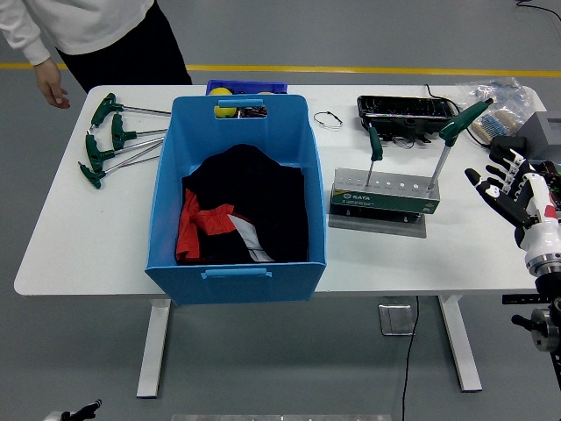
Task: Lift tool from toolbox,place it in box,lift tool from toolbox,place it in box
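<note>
A grey tool stand (384,201) sits right of centre on the white table (79,237). Two green-handled T-wrenches stand in it: a short one (374,146) at the left and a tall one (454,132) at the right. A large blue box (237,198) stands in the middle, holding black and red cloth (241,219). My right hand (513,190) hovers at the table's right edge, fingers spread, empty, right of the stand. My left hand is just in view at the bottom left.
Several green-handled T-wrenches (110,140) lie at the far left of the table. A person stands at the far left corner, one hand (53,88) hanging by the table edge. A black tray (405,110), cables and a bag (500,101) sit at the back right.
</note>
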